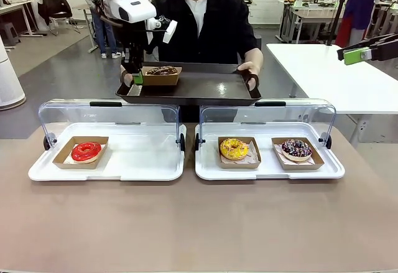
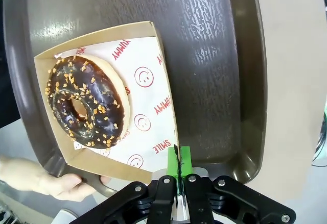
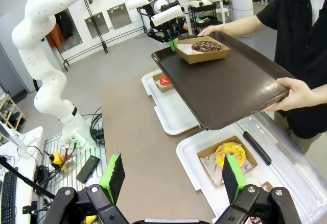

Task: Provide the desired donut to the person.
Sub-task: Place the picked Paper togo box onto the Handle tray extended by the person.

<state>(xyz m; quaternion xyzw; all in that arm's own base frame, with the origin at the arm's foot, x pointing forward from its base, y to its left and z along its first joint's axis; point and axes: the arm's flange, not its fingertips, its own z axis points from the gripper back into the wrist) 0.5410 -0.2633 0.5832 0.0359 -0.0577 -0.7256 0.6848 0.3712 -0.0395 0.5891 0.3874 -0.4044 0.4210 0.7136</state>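
Now pinching the donut's box on the held-out tray

Clamping the left gripper (image 1: 136, 78) (image 2: 179, 158) shut on the edge of the cardboard box (image 1: 160, 79), close to one corner, with both green pads pressed together on its wall. Carrying in that box the chocolate donut (image 1: 162, 70) (image 2: 86, 101) (image 3: 206, 46), flecked with nut bits and lying flat on a printed paper liner (image 2: 153, 96), apart from the pads. Sitting the box on the brown serving tray (image 1: 205, 89) (image 2: 214, 55) (image 3: 225, 86), toward its left end as seen from the front. Gripping that tray at both ends with the hands (image 1: 250, 73) of the person (image 1: 199, 30), roughly level, beyond the far edge of the table (image 1: 199, 223). Hanging the right gripper (image 1: 360, 54) (image 3: 172, 175) out to the right above the white side table (image 1: 336, 77), fingers spread wide apart and clasping nothing. Showing, nearer the robot, two white display trays (image 1: 124, 167) side by side under raised clear lids (image 1: 112, 114): the red donut (image 1: 86, 151) in the left one, the yellow donut (image 1: 234, 148) and the dark sprinkled donut (image 1: 296, 148) next to each other in the right one, each in a box of its own
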